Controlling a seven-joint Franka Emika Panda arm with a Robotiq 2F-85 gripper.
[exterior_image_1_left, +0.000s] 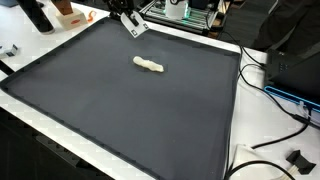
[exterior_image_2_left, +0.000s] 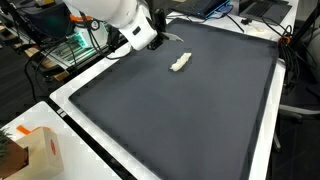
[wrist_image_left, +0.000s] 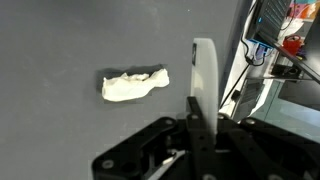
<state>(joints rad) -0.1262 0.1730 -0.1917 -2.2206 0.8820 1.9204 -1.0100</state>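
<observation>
- Small white crumpled lump (wrist_image_left: 135, 85), cloth or paper by its look, lies flat near the middle of the dark grey mat (exterior_image_1_left: 120, 110). It is probably light, soft and unbreakable; pinch it across its narrow width.
- The black gripper (exterior_image_1_left: 135, 28) hangs over the mat's far edge, well apart from the lump, tilted downward and holding a thin, flat white piece. Its jaws stand nearly shut.

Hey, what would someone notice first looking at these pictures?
A small white crumpled lump lies alone on a big dark mat, nearer the mat's far edge in an exterior view. The gripper hangs over that far edge, clearly apart from the lump.
</observation>
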